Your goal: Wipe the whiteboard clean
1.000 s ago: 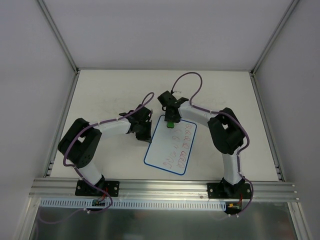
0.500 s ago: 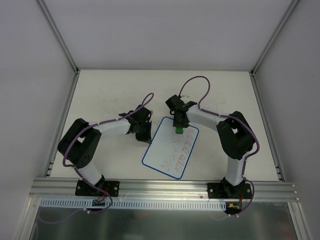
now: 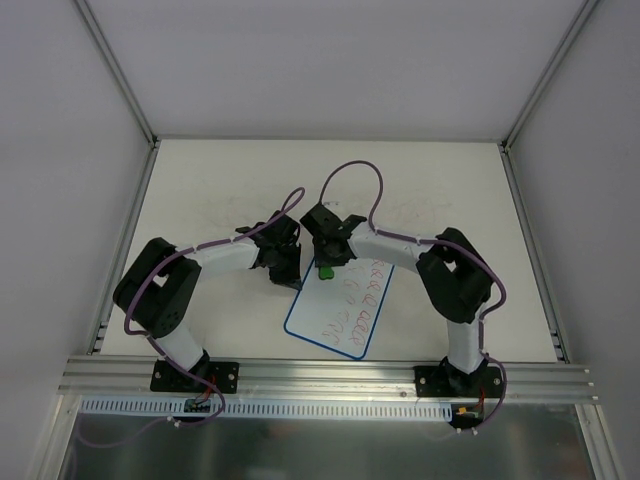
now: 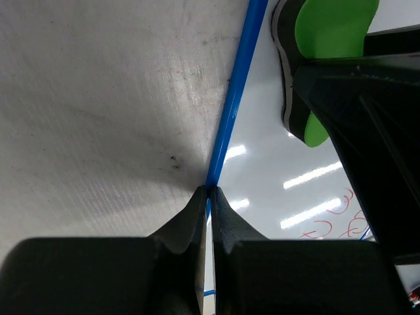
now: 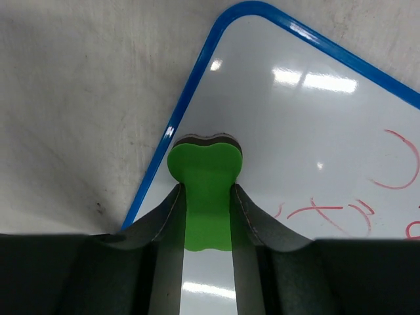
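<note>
Treat the whiteboard (image 3: 345,312), flat on the table (image 3: 220,190) between the arms, as probably light, stiff and slick, apt to skate under a wipe; pin at the blue rim (image 4: 239,79), not lift. Presses the left gripper (image 4: 210,191), shut tight and empty, onto that rim. Clamps the green eraser (image 5: 205,161) in the right gripper (image 5: 205,197), pad down at the board's far left corner.

Pretty bare space tbh: plain white wall panels (image 3: 330,60) all round, with thin grey metal posts (image 3: 115,70) climbing at 11 and 1 o'clock. The matte off-white table (image 3: 200,180) has faint scuffs and smudges. A ribbed aluminium rail (image 3: 330,375) runs across at 6 o'clock, with a shiny metal sheet (image 3: 330,450) below it.
</note>
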Robot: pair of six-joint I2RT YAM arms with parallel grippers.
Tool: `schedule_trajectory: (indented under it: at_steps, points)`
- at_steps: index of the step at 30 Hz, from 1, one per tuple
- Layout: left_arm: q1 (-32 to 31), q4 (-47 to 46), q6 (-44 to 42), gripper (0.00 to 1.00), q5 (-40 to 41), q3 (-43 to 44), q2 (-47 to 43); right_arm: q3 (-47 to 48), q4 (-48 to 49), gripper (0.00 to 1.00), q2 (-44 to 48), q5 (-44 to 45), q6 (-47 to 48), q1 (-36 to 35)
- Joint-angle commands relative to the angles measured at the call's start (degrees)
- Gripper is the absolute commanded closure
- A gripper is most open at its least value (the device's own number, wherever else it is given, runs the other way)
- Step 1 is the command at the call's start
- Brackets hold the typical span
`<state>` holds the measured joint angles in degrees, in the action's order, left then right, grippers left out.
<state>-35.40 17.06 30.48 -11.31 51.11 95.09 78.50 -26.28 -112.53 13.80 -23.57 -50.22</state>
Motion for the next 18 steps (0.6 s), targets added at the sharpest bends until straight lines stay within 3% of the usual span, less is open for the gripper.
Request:
schedule_trajectory:
  at_steps: [1,9,18]
  points:
    - [-0.20,5.62,-1.21,1.00,4.54,-3.12,2.56,-5.54,-3.86,1.00,1.43,1.66,-2.44,2.83]
    - [-0.20,5.70,-1.30,1.00,4.54,-3.30,2.30,-19.77,-3.86,1.00,10.75,4.66,-4.64,12.85]
    - [-0.20,5.70,-1.12,1.00,4.19,-3.12,2.03,-21.90,-0.79,1.00,12.69,-0.34,-1.92,14.89]
